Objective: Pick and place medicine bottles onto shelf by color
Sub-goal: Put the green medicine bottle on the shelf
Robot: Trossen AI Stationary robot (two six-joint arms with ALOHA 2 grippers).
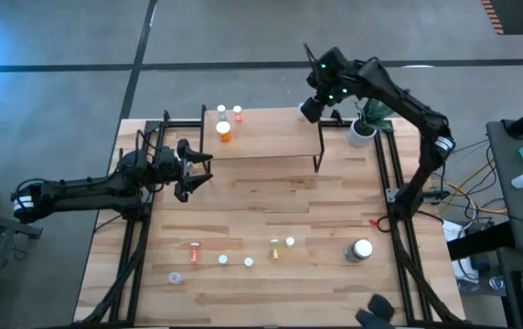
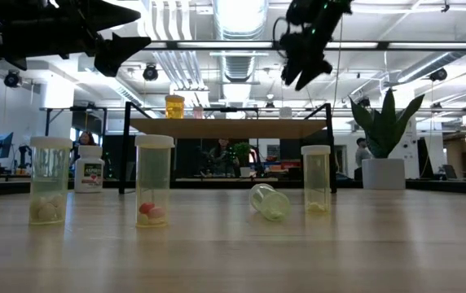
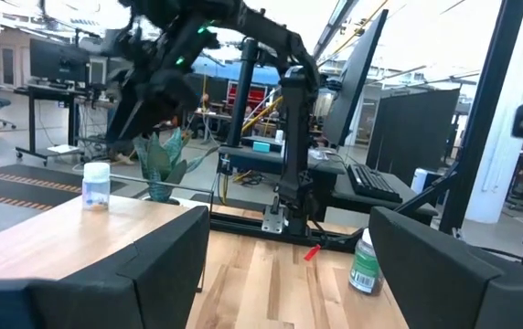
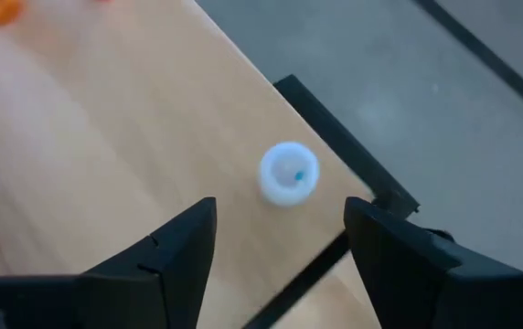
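Right end effector [image 1: 314, 108]: raised over the far right corner of the shelf [image 1: 271, 137], fingers spread wide, nothing between them; its wrist view looks down on a white-capped bottle [image 4: 289, 174] standing on the shelf near that corner, apart from both fingers. Left end effector [image 1: 191, 174]: off the shelf's left end, above the tabletop [image 1: 271, 210], fingers wide apart, empty. Shelf: light-wood board on thin black legs, at the far side of the tabletop. On its left part stand an orange bottle [image 1: 224, 132] and, behind it, two smaller white-capped bottles [image 1: 229, 111], one apparently pinkish, hard to be sure. Remaining medicine bottles on the tabletop, well in front of the shelf: a pink one lying down [image 1: 195, 248], a clear one [image 1: 176, 278], three small white-capped ones [image 1: 248, 261], a yellowish one lying tilted [image 1: 274, 247], and a larger white-capped bottle [image 1: 360, 249] to the right. Potted plant [image 1: 364, 128] just beyond the shelf's right end, partly hidden by the right arm.
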